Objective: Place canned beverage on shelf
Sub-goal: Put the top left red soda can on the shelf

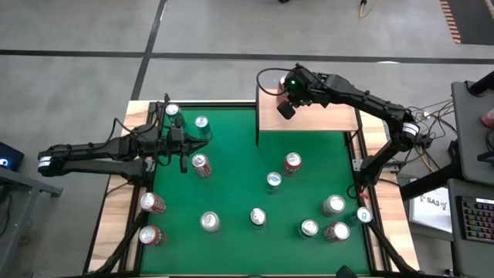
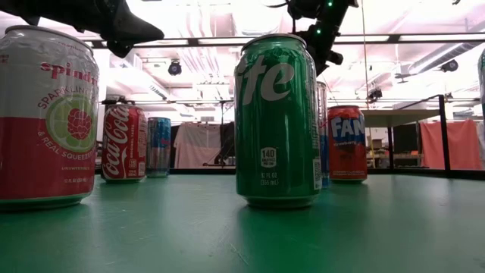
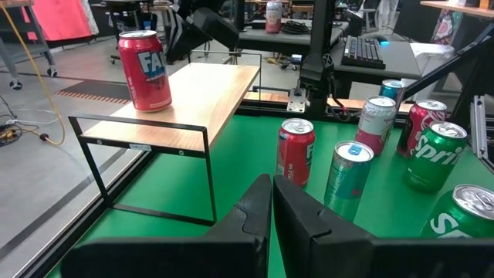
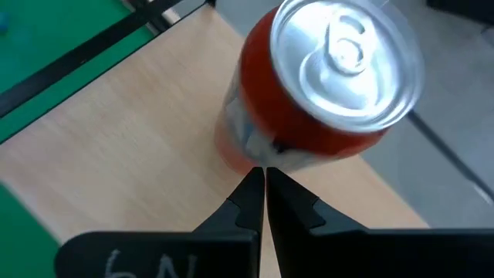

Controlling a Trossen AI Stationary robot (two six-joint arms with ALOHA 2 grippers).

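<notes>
Green felt tabletop (image 1: 231, 193) is being left crowded with cans, while one red Fanta can (image 4: 320, 93) is standing upright on the shelf (image 3: 197, 93), released; the right gripper (image 4: 258, 189) is being held clenched just above it, and the left gripper (image 3: 272, 202), clenched and empty, is being kept waiting well away from the shelf.

High view: right tool (image 1: 287, 106) is covering the orange can on the shelf (image 1: 324, 117). Low view: green can (image 2: 277, 121) is masking most of a can behind it; the pink can (image 2: 45, 117) is running off the frame's edge.

Green counter (image 1: 231, 185) carries cans scattered all round a green Sprite can (image 2: 277, 121); the shelf (image 3: 185, 96) beyond it bears one upright red can (image 3: 145, 69).
</notes>
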